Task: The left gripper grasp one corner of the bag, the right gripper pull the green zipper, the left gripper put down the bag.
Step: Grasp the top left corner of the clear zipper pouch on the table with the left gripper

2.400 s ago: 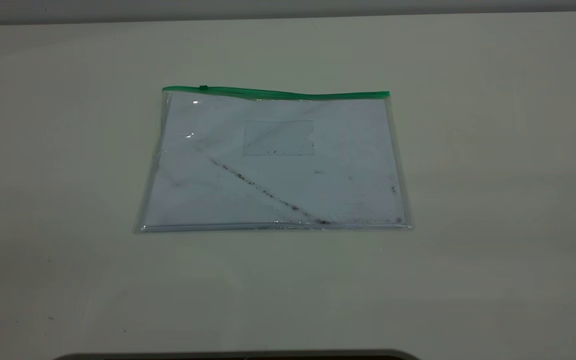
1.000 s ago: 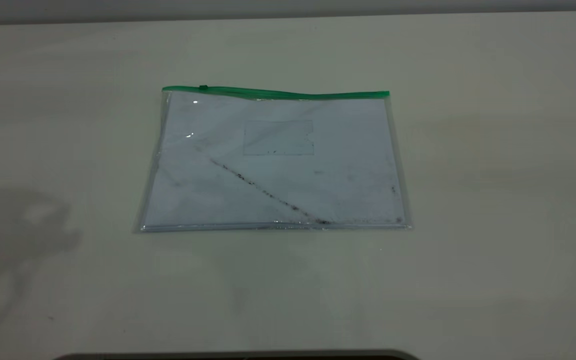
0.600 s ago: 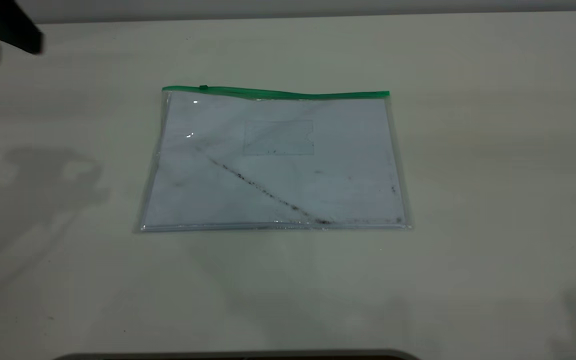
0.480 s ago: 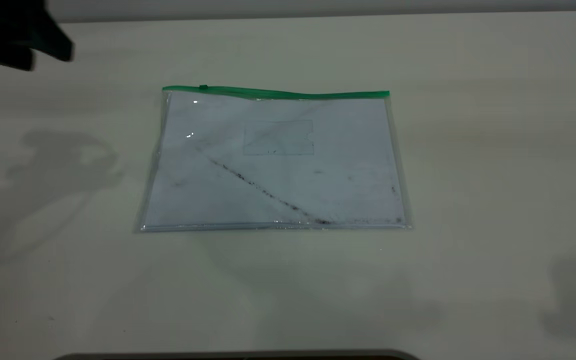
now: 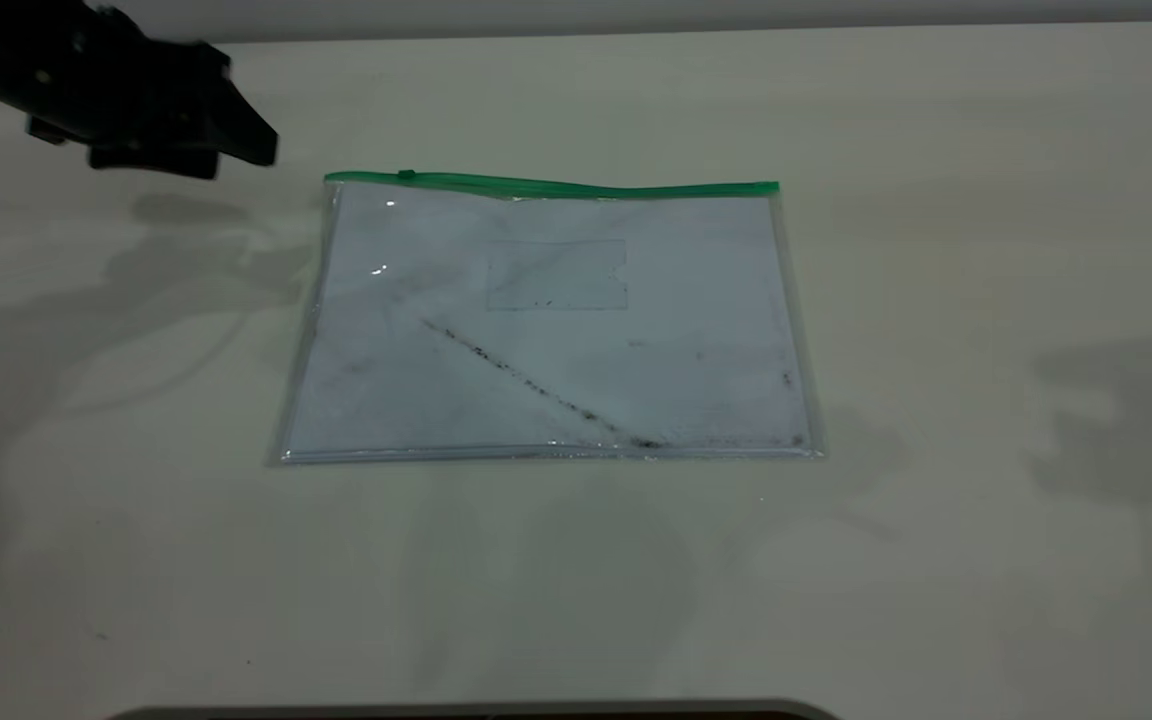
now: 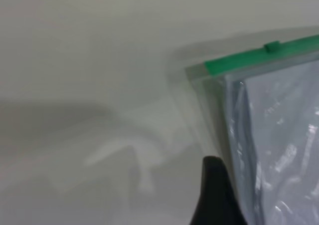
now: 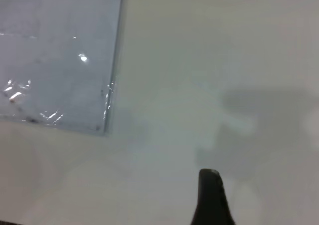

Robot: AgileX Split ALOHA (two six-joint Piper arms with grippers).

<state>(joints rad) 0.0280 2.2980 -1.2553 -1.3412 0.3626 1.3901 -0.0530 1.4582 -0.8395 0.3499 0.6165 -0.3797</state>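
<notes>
My left hand (image 5: 236,150) has swept in, now near the bag's (image 5: 546,330) zipper (image 5: 551,186) corner; it's open and empty. Bag flat on the worktop (image 5: 986,250), untouched.

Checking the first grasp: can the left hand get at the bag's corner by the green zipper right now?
Probably yes. The left hand hangs just beside the bag, at the corner where the green zipper ends. Nothing stands between them on the table, though the bag lies flat, so pinching it may be fiddly.

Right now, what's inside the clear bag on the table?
Inside the bag lies white paper with a dark diagonal smudge line, filling most of it. Whether it is one sheet or several, and anything beneath it, is covered.
</notes>
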